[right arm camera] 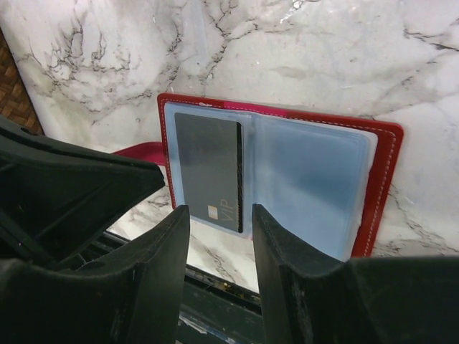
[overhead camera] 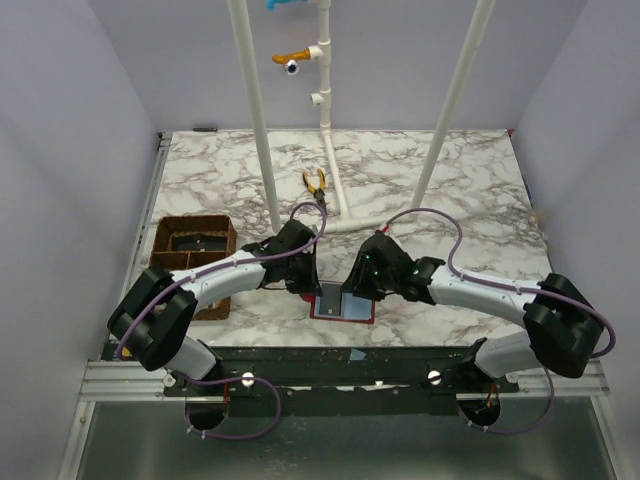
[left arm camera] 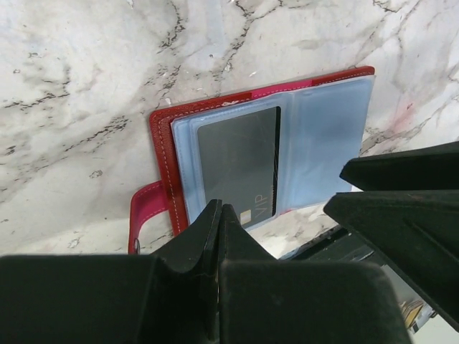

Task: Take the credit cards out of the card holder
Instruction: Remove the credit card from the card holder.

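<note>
The red card holder (overhead camera: 343,303) lies open near the table's front edge, pale blue-grey panels up. A dark grey card (left arm camera: 240,161) marked VIP sits in its left sleeve and sticks out a little toward the middle fold; it also shows in the right wrist view (right arm camera: 209,168). My left gripper (left arm camera: 219,208) is shut and empty, its tips over the near edge of the holder's (left arm camera: 315,122) left panel. My right gripper (right arm camera: 219,211) is open, just short of the card's protruding end, above the holder (right arm camera: 315,172). In the top view the left gripper (overhead camera: 303,280) and right gripper (overhead camera: 362,283) flank the holder.
A brown compartment tray (overhead camera: 193,245) stands at the left. Yellow-handled pliers (overhead camera: 316,185) lie by the white pipe frame (overhead camera: 330,150) behind the arms. The table's front edge (right arm camera: 215,276) and a dark rail run right below the holder. The grippers are close together.
</note>
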Available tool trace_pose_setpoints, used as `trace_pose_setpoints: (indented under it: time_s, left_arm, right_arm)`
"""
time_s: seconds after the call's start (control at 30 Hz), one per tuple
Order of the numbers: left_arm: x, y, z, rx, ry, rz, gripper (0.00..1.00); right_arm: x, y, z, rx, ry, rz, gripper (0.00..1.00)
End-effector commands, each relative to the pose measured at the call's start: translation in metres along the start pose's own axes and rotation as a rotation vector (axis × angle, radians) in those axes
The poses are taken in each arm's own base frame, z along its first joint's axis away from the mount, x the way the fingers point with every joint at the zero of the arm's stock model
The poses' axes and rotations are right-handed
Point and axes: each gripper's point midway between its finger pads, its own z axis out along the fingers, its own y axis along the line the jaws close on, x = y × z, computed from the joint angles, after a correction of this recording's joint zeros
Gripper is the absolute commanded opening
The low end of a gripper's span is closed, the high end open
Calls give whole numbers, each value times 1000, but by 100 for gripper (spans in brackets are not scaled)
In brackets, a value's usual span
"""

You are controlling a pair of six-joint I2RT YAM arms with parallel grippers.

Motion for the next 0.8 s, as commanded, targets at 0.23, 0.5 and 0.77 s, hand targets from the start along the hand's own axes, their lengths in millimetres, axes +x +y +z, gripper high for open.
trace_pose_setpoints:
  time_s: [0.23,0.5,0.77]
  left_arm:
    - [0,10,9,-12,-3,13,0]
    - [5,17,18,-30,16,8,0]
    - [11,22,25,-37,35,-2,0]
  right_arm:
    - [18,6,23,-46,78,-4,40]
    - [24,-2,33,-25,97,-9,38]
    - [29,-11,41,3,110,-9,34]
